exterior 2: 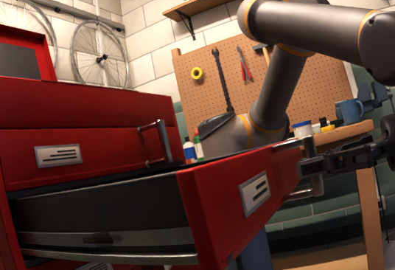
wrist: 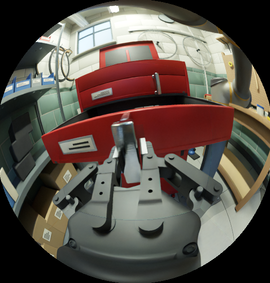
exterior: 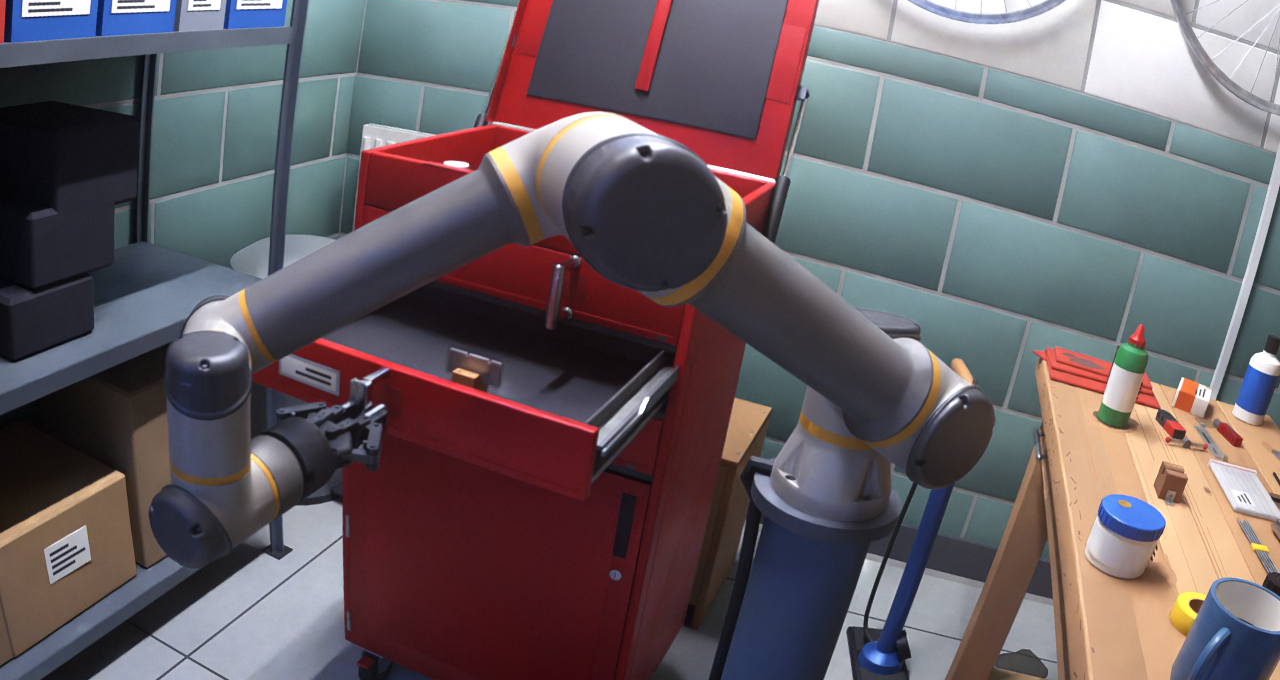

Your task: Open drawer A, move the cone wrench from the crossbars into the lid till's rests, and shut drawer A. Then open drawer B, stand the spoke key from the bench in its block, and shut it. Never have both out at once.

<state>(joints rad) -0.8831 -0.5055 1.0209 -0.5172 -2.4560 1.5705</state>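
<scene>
The steel handle (wrist: 126,147) of the lower drawer (exterior: 465,381) is held in my closed gripper (exterior: 365,417), at the drawer's red front panel. That drawer stands pulled out from the red tool cabinet (exterior: 537,336), and a small metal bracket with a wooden block (exterior: 473,370) sits on its dark liner. The drawer above it (exterior 2: 84,150) is pushed in, its own handle (exterior 2: 156,143) free. The cabinet's lid (exterior: 662,41) is raised over the top till. I cannot see a cone wrench or a spoke key clearly.
Cardboard boxes (exterior: 63,533) sit on the low shelf left of my arm. The wooden bench (exterior: 1155,497) on the right carries bottles, a white jar (exterior: 1123,535), a blue mug (exterior: 1240,632) and small tools. My blue pedestal (exterior: 806,578) stands beside the cabinet.
</scene>
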